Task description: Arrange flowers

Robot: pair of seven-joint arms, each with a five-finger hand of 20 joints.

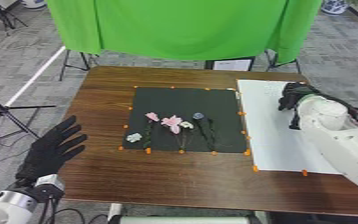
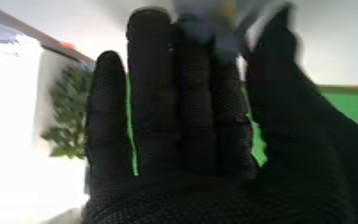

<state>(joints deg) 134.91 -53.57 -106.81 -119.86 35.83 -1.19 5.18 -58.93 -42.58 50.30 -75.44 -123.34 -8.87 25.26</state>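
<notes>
Right hand: over the white sheet's far right part, fingers straight; whether anything is held at the blurred tips cannot be determined. Black mat alongside the sheet, flowers lying on it. Bench wood extends between mat and left hand, fingers extended. Green cloth beyond the far edge.

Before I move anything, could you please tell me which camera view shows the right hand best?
The right wrist view: it shows the right hand close up, its straight fingers and glove mesh plain. The head view shows it smaller, at the far right part of the white sheet.
</notes>
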